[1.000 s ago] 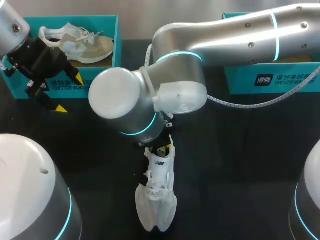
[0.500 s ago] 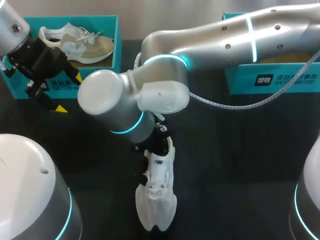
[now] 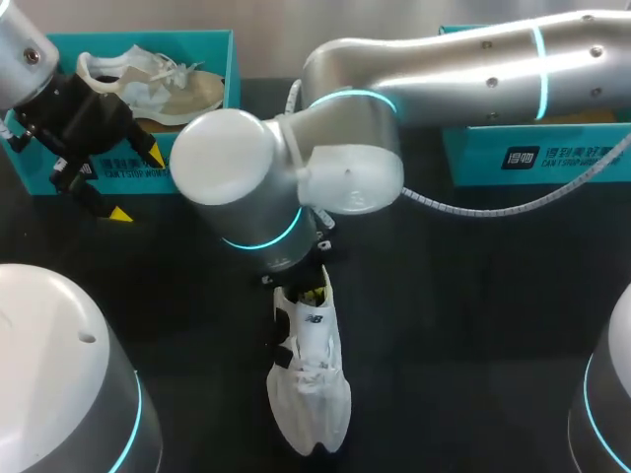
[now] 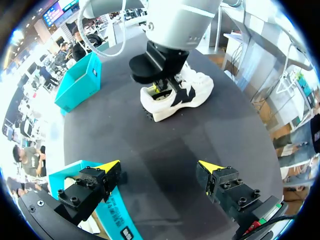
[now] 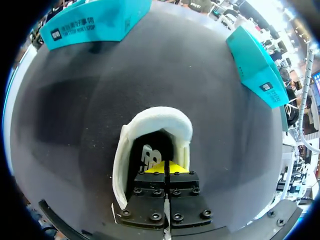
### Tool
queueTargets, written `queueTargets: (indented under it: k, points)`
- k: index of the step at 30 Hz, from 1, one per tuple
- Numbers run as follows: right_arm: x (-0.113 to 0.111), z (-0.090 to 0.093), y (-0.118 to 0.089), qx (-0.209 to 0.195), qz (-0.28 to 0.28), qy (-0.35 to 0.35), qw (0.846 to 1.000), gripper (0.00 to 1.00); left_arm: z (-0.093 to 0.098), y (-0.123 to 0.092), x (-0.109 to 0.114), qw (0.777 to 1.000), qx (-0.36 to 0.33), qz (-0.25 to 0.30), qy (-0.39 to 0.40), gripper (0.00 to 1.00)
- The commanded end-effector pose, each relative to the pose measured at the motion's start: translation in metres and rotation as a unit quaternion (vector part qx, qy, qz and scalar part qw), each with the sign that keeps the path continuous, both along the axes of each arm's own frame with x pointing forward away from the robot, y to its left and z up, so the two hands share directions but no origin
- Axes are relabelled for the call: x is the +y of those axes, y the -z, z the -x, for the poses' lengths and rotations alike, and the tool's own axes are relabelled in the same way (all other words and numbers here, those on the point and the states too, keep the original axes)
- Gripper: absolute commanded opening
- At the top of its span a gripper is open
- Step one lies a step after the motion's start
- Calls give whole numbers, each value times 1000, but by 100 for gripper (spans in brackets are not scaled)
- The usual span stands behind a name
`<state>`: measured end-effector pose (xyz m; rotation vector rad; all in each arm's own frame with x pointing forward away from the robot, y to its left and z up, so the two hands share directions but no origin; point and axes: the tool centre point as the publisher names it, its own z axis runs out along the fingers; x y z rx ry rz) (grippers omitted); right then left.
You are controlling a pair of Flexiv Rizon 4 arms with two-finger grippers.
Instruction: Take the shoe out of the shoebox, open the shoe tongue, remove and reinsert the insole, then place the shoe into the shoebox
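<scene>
**Right hand is reaching down inside the white shoe**

The white shoe (image 3: 311, 394) is sitting on the black counter (image 3: 473, 325), close to the robot, with its toe pointing toward the robot. It is out of its box.

I think a few things could go wrong here. Nothing is holding the shoe down. If the right hand (image 5: 165, 167) is pulling up on the insole, the whole shoe could be coming up with it, or tipping onto its side. The pinch could also be slipping off, because an insole is thin and bendy. The fingers could be catching on the soft rim of the shoe on the way out.

The right arm is coming in from the right and reaching past the middle of the counter. Its hand is pointing down into the opening of the shoe. The two yellow tips are pressing tight together deep inside. I cannot tell if the insole is pinched between them.

Farther back, the left hand (image 3: 136, 185) is hanging above the counter, well apart from the shoe. Its fingers are spreading wide and holding nothing.

Just behind it, a blue shoebox (image 3: 232, 79) is holding another shoe (image 3: 163, 84). A second blue shoebox (image 3: 532, 158) is sitting at the far right.
</scene>
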<state>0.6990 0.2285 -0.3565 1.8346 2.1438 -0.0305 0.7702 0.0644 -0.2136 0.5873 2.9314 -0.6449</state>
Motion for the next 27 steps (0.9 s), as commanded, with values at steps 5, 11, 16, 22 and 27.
queueTargets:
  k: [5,11,16,22,27]
  points:
    - [-3,16,-12,-49,-63,229,970,0,1,0,1,1000,-1,-1,0,100]
    - [7,15,2,-11,-67,210,975,0,1,0,1,1000,-1,-1,0,100]
    - [14,18,8,-7,-65,205,976,0,1,0,1,1000,-1,-1,0,100]
    - [14,27,13,3,-57,208,976,0,1,0,1,1000,-1,-1,0,100]
    - [17,34,10,20,-50,202,978,1,1,0,1,1000,-1,-1,0,100]
